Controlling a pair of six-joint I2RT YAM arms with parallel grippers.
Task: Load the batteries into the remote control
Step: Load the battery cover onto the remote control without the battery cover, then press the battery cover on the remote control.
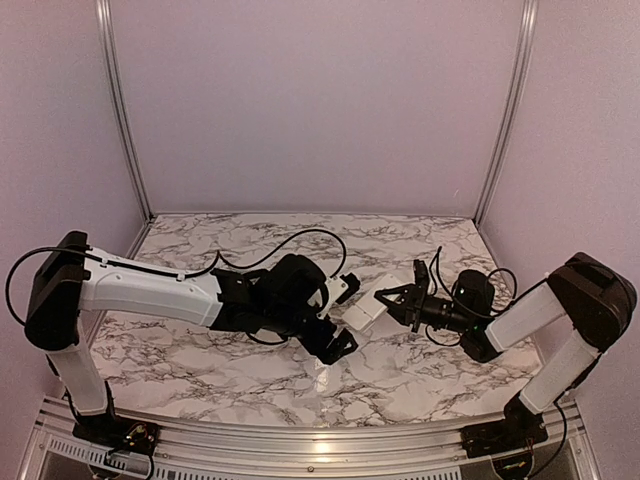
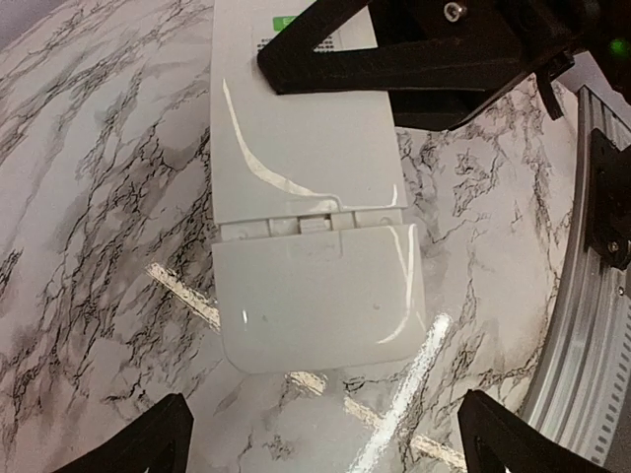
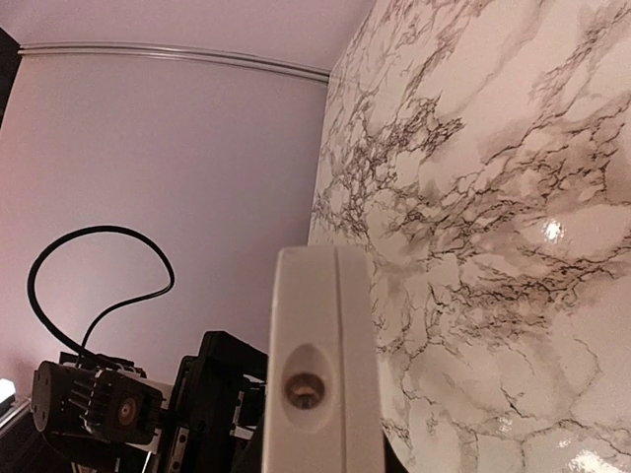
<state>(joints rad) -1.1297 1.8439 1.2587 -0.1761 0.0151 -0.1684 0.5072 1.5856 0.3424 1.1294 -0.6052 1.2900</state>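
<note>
**Left gripper** point(image 2: 330, 445): fingers spread wide, holding nothing. It is the nearer arm to the cover end.

**Remote control** point(image 2: 306, 177): centre of the table, between the two arms, back face up. Its long axis runs straight away from the left fingers toward the right gripper. The battery cover point(image 2: 320, 301) lies just ahead of the left fingertips, partly slid off, with an open gap at the seam.

**Batteries**: not seen in any view.

**Right gripper** point(image 1: 395, 298): clamped on the remote's far end.

Tabletop point(image 1: 420, 385) viewed from above and behind; remote control point(image 2: 296, 148) framed closely by both wrist views, end-on from the right.
</note>
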